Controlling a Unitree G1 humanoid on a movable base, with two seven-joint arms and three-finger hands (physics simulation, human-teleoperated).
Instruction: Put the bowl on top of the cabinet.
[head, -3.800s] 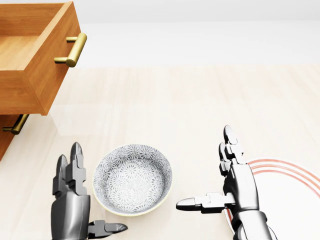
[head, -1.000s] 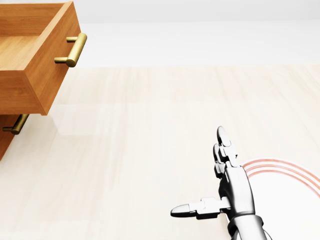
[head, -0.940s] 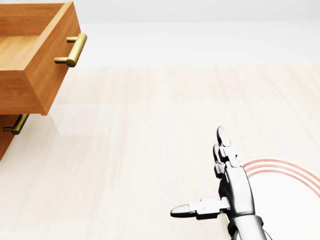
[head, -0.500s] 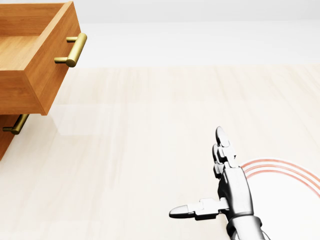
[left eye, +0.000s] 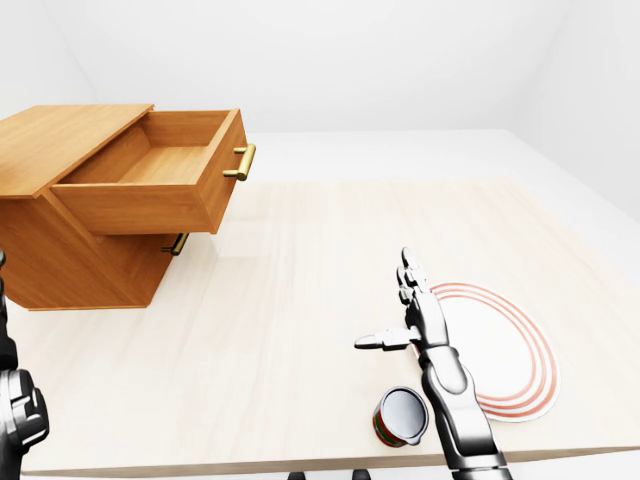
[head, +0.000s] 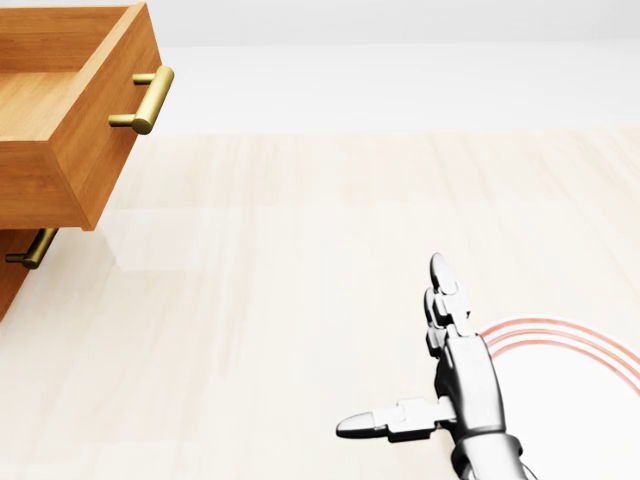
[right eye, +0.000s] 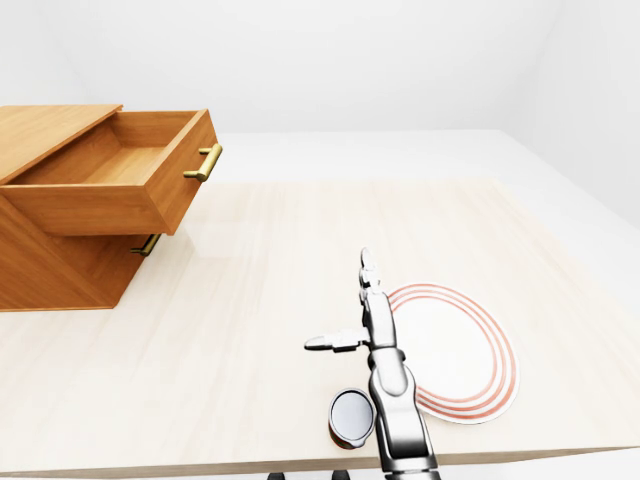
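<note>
- Cabinet (left eye: 70, 215), top drawer (left eye: 160, 185) pulled out.
- Right hand (left eye: 422, 322) well right of cabinet, fingers spread wide, empty.
- Left hand (left eye: 18, 412) below cabinet in left-eye view; fingers: cannot tell.
- Bowl: cannot tell where.
- Plate (left eye: 510, 350) far right of cabinet.

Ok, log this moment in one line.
bowl: not in view | right hand: open, beside plate | left arm: left edge, hand unclear | cabinet: drawer open
</note>
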